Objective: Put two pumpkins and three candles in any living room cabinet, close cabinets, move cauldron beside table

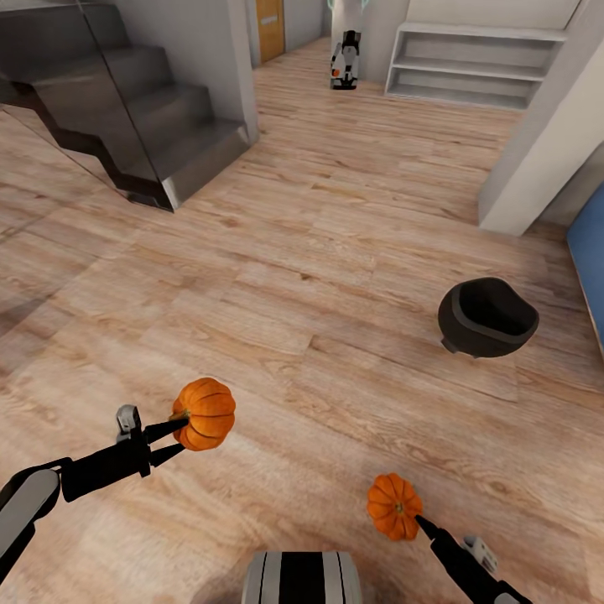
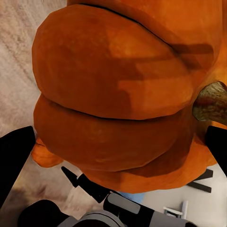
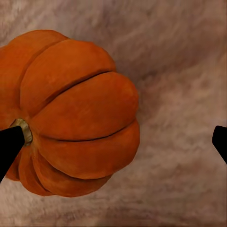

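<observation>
Left claw grips bigger pumpkin; right claw open and empty beside smaller pumpkin; cauldron ahead-right on floor.

Pale wood-plank floor across whole room, grain running diagonally. Dark grey staircase with blocky steps at far left, glass panel along its side. Orange-brown wooden door at far end of passage. White open shelving unit against far right wall, shelves bare. White angled wall pillar at right; blue panel at right edge. Light even, soft.
</observation>
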